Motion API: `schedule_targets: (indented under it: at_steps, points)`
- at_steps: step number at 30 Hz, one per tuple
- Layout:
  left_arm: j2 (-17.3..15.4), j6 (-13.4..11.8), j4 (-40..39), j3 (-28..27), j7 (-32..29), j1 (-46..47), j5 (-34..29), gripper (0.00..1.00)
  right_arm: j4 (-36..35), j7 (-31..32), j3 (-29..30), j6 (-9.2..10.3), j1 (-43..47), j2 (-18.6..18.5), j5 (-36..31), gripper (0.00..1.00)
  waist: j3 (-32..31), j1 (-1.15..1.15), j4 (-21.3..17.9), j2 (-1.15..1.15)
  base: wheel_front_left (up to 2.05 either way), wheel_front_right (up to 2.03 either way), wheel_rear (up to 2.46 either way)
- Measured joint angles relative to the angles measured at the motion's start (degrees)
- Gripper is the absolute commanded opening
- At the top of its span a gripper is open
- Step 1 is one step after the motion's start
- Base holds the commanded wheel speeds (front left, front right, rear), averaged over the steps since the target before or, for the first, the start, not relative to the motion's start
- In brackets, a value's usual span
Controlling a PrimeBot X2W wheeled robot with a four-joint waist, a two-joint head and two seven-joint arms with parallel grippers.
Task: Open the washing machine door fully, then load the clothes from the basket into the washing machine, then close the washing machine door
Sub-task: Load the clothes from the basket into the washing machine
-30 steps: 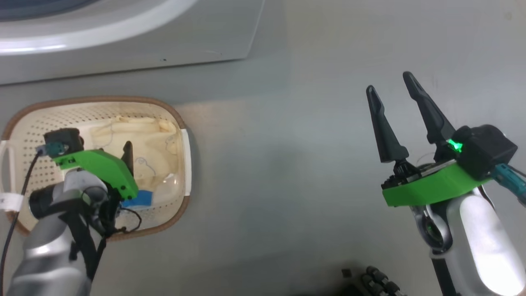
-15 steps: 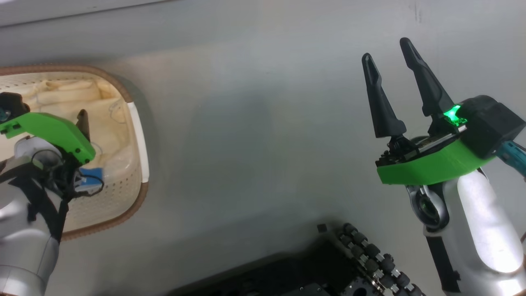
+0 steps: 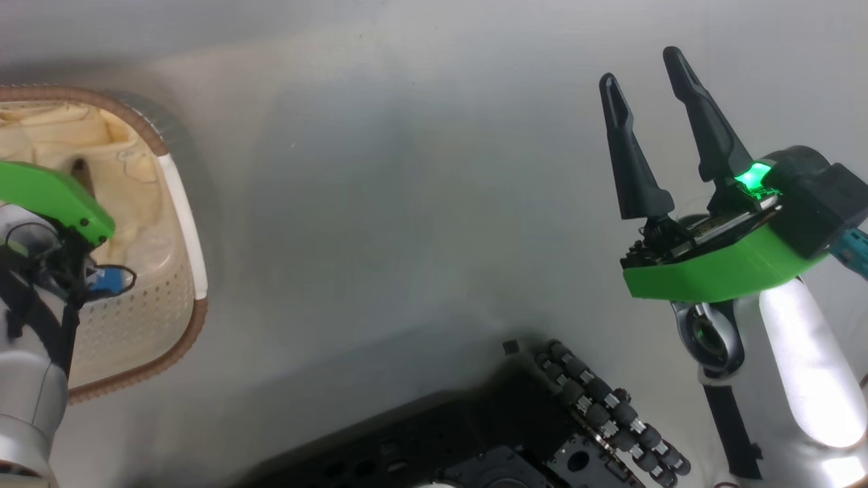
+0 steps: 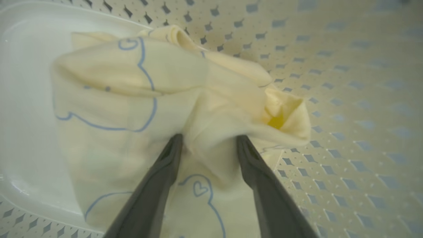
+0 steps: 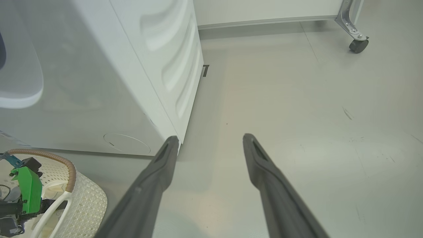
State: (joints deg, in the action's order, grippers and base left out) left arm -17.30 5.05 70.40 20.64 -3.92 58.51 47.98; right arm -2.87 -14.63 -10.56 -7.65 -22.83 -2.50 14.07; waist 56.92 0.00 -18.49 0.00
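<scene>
Left gripper [image 4: 208, 138] pinching bunched cream clothes [image 4: 132, 82] (blue bear outlines), perforated basket [image 4: 347, 82] beneath

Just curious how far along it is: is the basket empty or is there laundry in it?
Not empty. Cream clothes with blue outlines lie in the basket, a fold bunched between the fingers of the left gripper.

Cream clothes [image 4: 132, 82] carry blue outlines; the cream perforated basket [image 3: 195, 318] is brown-rimmed.

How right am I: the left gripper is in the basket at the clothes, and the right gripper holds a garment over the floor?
The right gripper holds nothing: the right wrist view shows its fingers apart and empty over the floor. The left gripper is in the basket at the clothes.
</scene>
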Motion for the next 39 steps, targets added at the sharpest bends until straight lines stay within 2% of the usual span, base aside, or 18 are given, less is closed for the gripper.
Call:
schedule_targets:
  at_steps: [1, 2, 3, 11, 22, 32, 36, 39]
  points:
    - [-0.04, -0.13, 0.20, -0.07, 0.32, 0.12, 0.08, 0.79, -0.16, 0.00, 0.00, 0.00, 0.00, 0.00, 0.00, 1.00, 0.16, 0.00, -0.04, 0.00, 0.00, 0.00, 0.00]
    - [-0.08, -0.13, 0.31, -0.05, 0.60, 0.16, 0.08, 0.04, -0.23, 0.00, 0.00, 0.00, 0.00, 0.00, 0.00, 1.00, 0.30, 0.00, -0.05, 0.00, 0.00, 0.00, 0.00]
    - [-0.04, -0.15, 0.51, -0.05, 0.81, 0.18, 0.08, 0.00, -0.26, 0.00, 0.02, 0.00, 0.00, 0.00, 0.00, 1.00, 0.37, 0.00, -0.02, 0.00, 0.00, 0.00, 0.00]
    - [1.08, -0.37, 1.57, -0.21, 2.53, 0.18, 0.94, 0.00, -0.32, 0.00, 0.38, 0.00, -0.01, 0.00, -0.02, 1.00, -0.20, 0.00, 0.98, 0.00, 0.00, 0.00, 0.00]
    - [1.69, 0.93, 1.99, -0.20, 11.12, -1.25, 1.08, 0.00, 0.18, 0.00, 1.42, 0.00, -0.18, 0.00, -0.36, 1.00, -3.76, 0.00, 2.87, 0.00, 0.00, 0.00, 0.00]
    - [2.40, 0.86, 1.37, 0.52, 17.33, -3.20, -0.29, 0.00, 0.90, 0.00, 3.23, 0.00, 0.33, 0.00, -1.93, 1.00, -8.90, 0.00, 4.97, 0.00, 0.00, 0.00, 0.00]
    - [2.49, -0.22, -0.93, 0.48, 18.08, -4.92, -1.46, 0.00, 1.36, 0.00, 4.38, 0.00, 1.24, 0.00, -2.69, 1.00, -11.55, 0.00, 5.84, 0.00, 0.00, 0.00, 0.00]
    - [2.38, -1.71, -5.88, -0.64, 18.08, -7.19, -3.03, 0.00, 1.89, 0.00, 5.48, 0.00, 2.72, 0.00, -3.45, 1.00, -13.84, 0.00, 6.52, 0.00, 0.00, 0.00, 0.00]
